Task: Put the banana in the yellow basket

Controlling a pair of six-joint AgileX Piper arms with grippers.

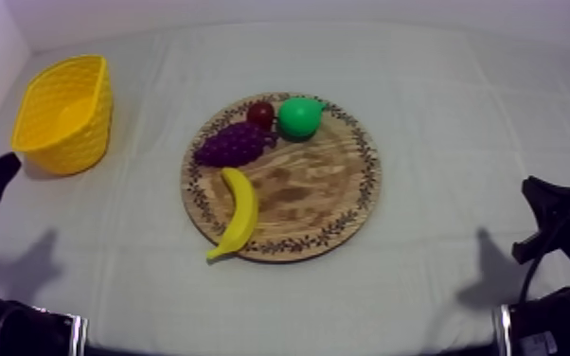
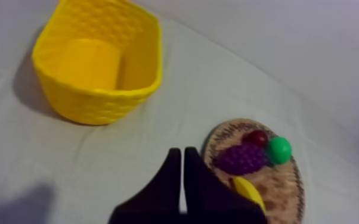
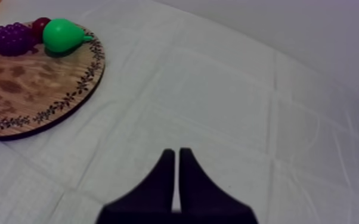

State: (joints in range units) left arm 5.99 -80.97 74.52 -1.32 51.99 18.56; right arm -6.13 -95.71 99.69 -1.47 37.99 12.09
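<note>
On the wooden board (image 1: 319,192) curves the banana (image 1: 240,210), left pincer (image 2: 179,151) and right pincer (image 3: 176,152) narrow.

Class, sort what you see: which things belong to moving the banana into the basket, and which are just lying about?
Job: banana, board, basket.
Lying about: grapes, pear, small red fruit.
</note>
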